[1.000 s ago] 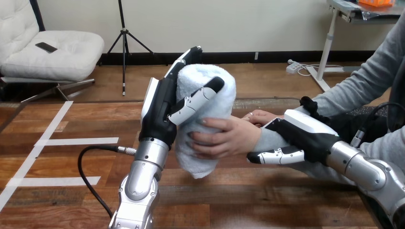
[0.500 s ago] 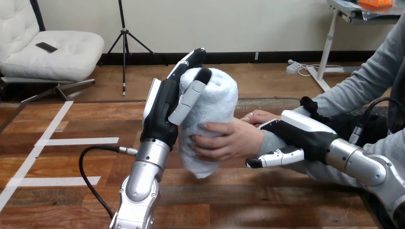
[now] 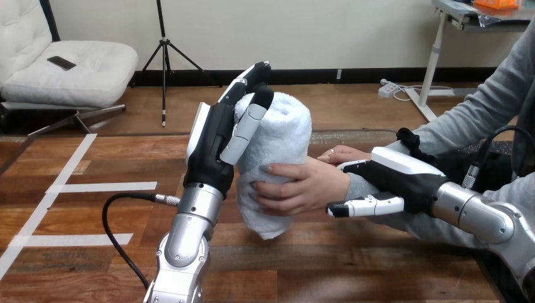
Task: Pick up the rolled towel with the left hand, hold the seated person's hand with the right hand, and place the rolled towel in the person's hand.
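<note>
Fingers [image 3: 249, 126] on my left hand [image 3: 211, 148] are nearly straight: thumb lying up the towel's [image 3: 281, 136] front edge, the rest behind it, a loose bracket more than a clamp. The towel stands upright, well above the tabletop [image 3: 353, 265], and the person's hand [image 3: 303, 186] is wrapped round its lower half. My right hand [image 3: 404, 177] is letting go of the person's forearm [image 3: 356, 186], fingers over the top and thumb underneath. So by my read, pickup is done, the hold is on, and the towel is in the person's grip. What's left is opening the left hand clear and backing it away.
</note>
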